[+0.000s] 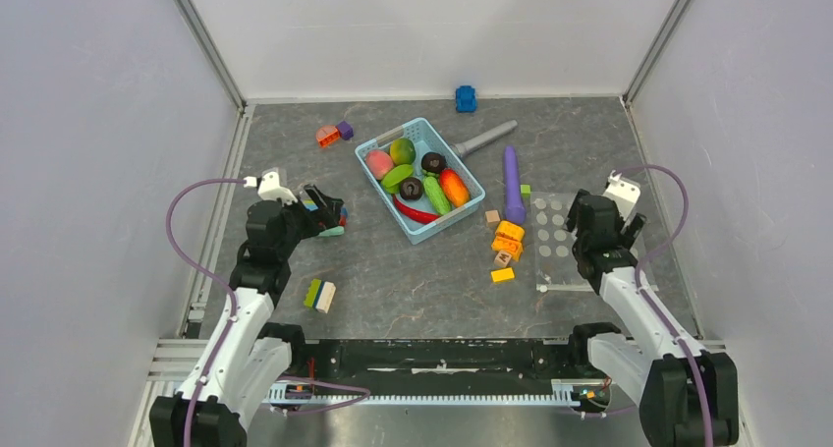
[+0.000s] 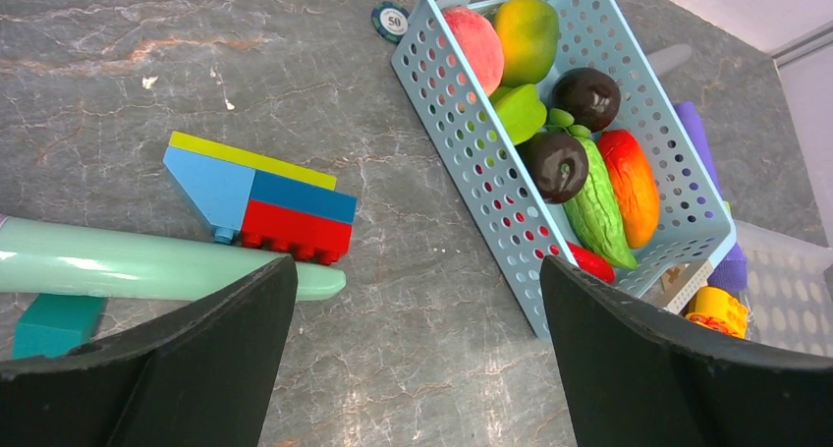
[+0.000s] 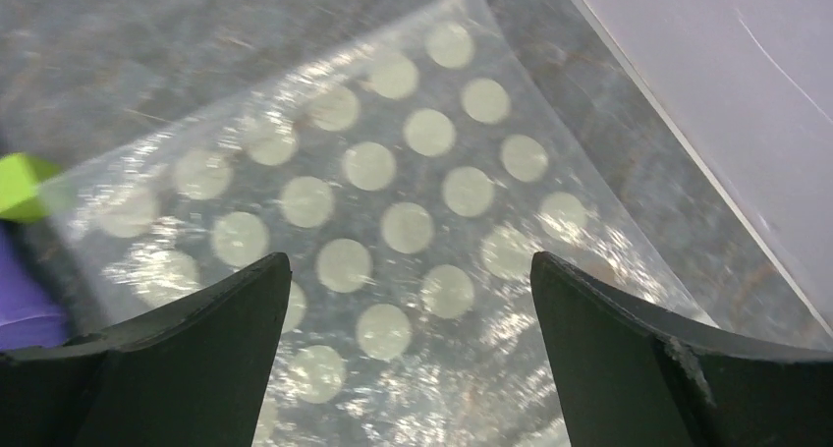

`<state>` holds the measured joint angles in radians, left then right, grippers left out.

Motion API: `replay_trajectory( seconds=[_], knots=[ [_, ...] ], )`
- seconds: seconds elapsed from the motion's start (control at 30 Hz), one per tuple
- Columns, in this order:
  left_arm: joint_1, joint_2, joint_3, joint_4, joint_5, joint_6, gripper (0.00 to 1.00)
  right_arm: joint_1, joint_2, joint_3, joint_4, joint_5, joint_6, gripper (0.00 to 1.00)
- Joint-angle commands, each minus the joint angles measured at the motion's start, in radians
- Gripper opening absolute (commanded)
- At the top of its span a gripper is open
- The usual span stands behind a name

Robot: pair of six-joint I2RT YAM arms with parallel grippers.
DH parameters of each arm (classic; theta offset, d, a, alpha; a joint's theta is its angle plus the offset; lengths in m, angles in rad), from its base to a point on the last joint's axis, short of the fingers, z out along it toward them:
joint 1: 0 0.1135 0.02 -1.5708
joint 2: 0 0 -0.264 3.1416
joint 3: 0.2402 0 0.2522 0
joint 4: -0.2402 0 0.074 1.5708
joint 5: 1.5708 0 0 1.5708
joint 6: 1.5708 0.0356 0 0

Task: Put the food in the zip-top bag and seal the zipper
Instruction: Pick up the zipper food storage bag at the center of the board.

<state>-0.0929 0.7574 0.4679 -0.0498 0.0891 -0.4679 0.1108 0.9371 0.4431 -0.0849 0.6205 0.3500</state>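
The food (image 1: 420,179) lies in a light-blue mesh basket (image 1: 385,139) mid-table: a pink peach (image 2: 478,39), a green-yellow mango (image 2: 527,32), two dark brown pieces (image 2: 586,95), a bumpy green one (image 2: 596,211), an orange-red one (image 2: 632,184) and a red chili (image 2: 589,262). The zip-top bag (image 1: 555,236), clear with white dots (image 3: 408,226), lies flat at the right. Its zipper I cannot pick out. My left gripper (image 1: 329,209) (image 2: 417,265) hangs open left of the basket, over a brick stack and a pale green stick. Above the bag, the open right gripper (image 1: 601,213) (image 3: 410,258) holds nothing.
A brick stack (image 2: 260,196) and a pale green stick (image 2: 147,265) lie under the left gripper. A purple stick (image 1: 512,184), lettered blocks (image 1: 507,241) and a grey handle (image 1: 486,138) lie between basket and bag. A blue toy (image 1: 466,98) sits at the back wall.
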Motion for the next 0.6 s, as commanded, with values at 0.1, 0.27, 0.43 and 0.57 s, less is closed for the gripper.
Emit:
replay_trajectory(
  seconds=[0.1,0.27,0.43,0.57],
  knots=[
    [0.002,-0.026,0.017,0.044,0.038,-0.039,1.0,-0.204,0.084,0.019,-0.194,-0.066,0.148,0.99],
    [0.002,-0.02,0.019,0.045,0.055,-0.044,1.0,-0.346,0.095,-0.03,-0.21,-0.135,0.175,0.99],
    [0.002,-0.011,0.019,0.045,0.077,-0.048,1.0,-0.443,0.046,-0.115,-0.138,-0.213,0.172,0.98],
    [0.002,-0.009,0.018,0.077,0.105,-0.049,1.0,-0.477,0.036,-0.152,-0.107,-0.272,0.192,0.99]
  ],
)
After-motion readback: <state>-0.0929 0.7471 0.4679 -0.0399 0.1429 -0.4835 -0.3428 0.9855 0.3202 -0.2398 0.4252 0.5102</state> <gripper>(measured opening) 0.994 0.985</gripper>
